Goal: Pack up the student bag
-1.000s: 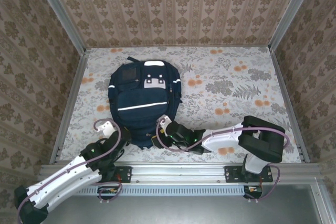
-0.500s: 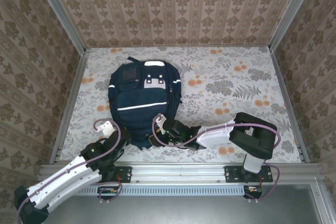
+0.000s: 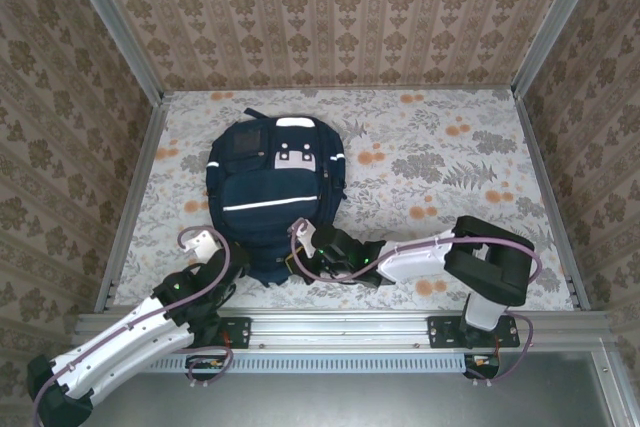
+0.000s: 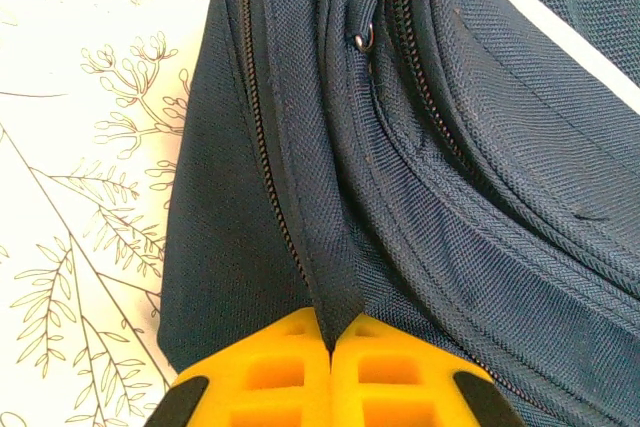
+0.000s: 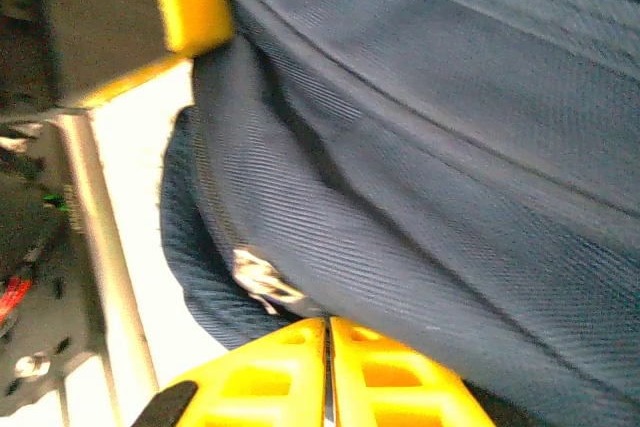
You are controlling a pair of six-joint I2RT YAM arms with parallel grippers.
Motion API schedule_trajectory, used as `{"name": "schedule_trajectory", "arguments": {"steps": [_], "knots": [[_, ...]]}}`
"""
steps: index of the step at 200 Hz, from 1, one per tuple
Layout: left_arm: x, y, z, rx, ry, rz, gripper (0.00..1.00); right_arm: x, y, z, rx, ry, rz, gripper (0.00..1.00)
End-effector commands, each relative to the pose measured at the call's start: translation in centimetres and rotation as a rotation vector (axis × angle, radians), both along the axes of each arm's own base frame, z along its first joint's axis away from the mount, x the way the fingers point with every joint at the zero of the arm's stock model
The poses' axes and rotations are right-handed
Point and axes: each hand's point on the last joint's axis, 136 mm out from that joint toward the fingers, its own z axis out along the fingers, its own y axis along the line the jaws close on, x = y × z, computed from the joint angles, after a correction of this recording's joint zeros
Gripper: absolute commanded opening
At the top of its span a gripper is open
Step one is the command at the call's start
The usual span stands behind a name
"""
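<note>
The student bag is a navy backpack with a white stripe, lying flat on the flowered table. My left gripper is at its near left corner. In the left wrist view, its yellow fingers are shut on a fold of the bag's fabric beside a zipper. My right gripper is at the bag's near edge. In the right wrist view, its fingertips meet at the fabric right beside a metal zipper pull.
The metal rail with both arm bases runs along the near edge, close behind the grippers. Patterned walls and metal posts enclose the table on three sides. To the right of the bag is open flowered table.
My right gripper has slid a little left along the bag's near edge and closed its jaws there. The left arm and the bag have stayed still.
</note>
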Motion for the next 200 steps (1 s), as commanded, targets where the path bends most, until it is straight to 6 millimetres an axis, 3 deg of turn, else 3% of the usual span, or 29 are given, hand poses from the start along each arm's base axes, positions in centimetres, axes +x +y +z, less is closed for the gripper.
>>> {"name": "schedule_trajectory", "arguments": {"steps": [1, 14, 27, 45, 111, 200], "knots": [[0.0, -0.5, 0.2, -0.007, 0.0, -0.025, 0.0, -0.9, 0.0, 2.1, 0.032, -0.041, 0.04, 0.14], [0.1, -0.5, 0.2, -0.008, -0.002, -0.025, 0.0, -1.0, -0.3, 2.2, 0.016, -0.053, 0.039, 0.19], [0.1, -0.5, 0.2, -0.011, -0.004, -0.023, 0.0, -0.9, -0.4, 2.0, -0.001, -0.057, 0.033, 0.43], [0.1, -0.6, 0.1, -0.012, -0.001, -0.026, 0.0, -0.5, -0.4, 1.3, -0.022, -0.06, 0.021, 0.54], [0.1, -0.7, 0.5, -0.017, -0.007, -0.031, 0.0, 0.6, 0.9, -1.0, -0.038, -0.024, 0.017, 0.68], [0.2, -0.8, 0.7, -0.019, -0.01, -0.035, 0.0, 3.1, -1.6, -3.0, -0.117, -0.046, -0.116, 0.77]]}}
